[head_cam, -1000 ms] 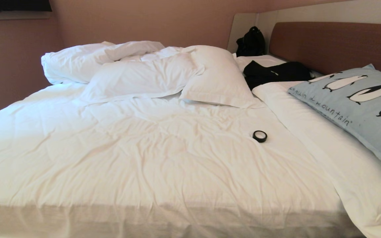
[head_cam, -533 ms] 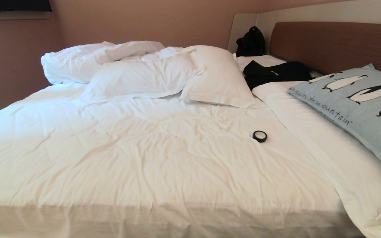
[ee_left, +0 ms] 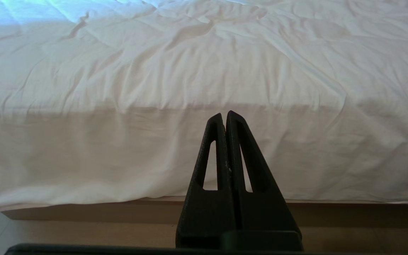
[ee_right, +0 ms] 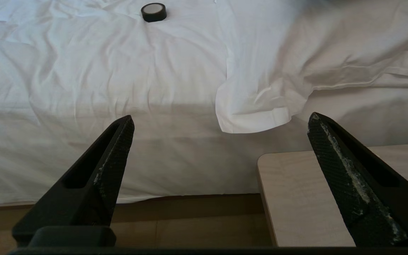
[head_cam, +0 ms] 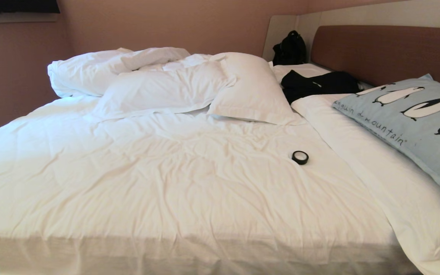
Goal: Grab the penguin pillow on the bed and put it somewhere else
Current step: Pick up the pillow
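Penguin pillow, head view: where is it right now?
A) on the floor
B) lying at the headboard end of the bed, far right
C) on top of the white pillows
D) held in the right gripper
B: the penguin pillow lies printed face up on the bed beside the brown headboard, with no gripper near it.

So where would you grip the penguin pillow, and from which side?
Probably the near flanged edge of the penguin pillow, approached from the bed's foot side: it leans against the headboard, so that thin edge is exposed. The open right gripper is nearer.
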Robot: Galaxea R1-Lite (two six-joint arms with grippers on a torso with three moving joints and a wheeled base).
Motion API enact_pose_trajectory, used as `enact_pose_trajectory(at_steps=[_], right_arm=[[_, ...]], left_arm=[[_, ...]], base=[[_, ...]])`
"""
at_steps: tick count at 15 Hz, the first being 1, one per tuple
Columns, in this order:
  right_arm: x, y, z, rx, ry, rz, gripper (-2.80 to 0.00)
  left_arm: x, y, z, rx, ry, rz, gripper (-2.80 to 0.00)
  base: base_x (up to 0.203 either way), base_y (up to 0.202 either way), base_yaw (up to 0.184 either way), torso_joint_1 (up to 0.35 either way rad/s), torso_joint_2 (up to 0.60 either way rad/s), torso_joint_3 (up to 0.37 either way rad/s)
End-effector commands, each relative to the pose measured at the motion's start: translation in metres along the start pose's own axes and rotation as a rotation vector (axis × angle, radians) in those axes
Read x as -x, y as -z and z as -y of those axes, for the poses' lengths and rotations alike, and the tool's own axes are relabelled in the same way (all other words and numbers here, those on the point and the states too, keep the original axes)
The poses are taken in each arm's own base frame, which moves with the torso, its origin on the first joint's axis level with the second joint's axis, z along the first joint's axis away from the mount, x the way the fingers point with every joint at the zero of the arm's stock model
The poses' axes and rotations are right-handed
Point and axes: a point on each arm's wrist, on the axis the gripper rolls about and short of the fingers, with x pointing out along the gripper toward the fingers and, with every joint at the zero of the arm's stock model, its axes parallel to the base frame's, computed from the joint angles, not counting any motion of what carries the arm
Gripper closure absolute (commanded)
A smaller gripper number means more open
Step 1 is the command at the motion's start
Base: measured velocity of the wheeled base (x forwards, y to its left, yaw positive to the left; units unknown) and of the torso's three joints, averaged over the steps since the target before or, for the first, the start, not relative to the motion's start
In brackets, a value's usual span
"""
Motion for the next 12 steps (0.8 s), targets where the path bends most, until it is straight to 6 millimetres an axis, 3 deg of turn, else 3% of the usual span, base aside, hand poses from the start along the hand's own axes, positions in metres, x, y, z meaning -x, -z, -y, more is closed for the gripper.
enact_pose_trajectory(at_steps=[1, 12], right_arm=[[0.0001, 0.0000, 0.0000, 0.000, 0.001, 0.000, -2.80], [0.0002, 0.0002, 0.0000, 0.004, 0.002, -0.004, -2.80]], left_arm=[[-0.0001, 0.0004, 0.0000, 0.001, 0.001, -0.001, 0.00], [-0.0001, 0.0004, 0.0000, 0.001, 0.000, -0.001, 0.00]], base=[[0.000, 0.000, 0.000, 0.000, 0.00, 0.000], [0.000, 0.000, 0.000, 0.000, 0.00, 0.000]])
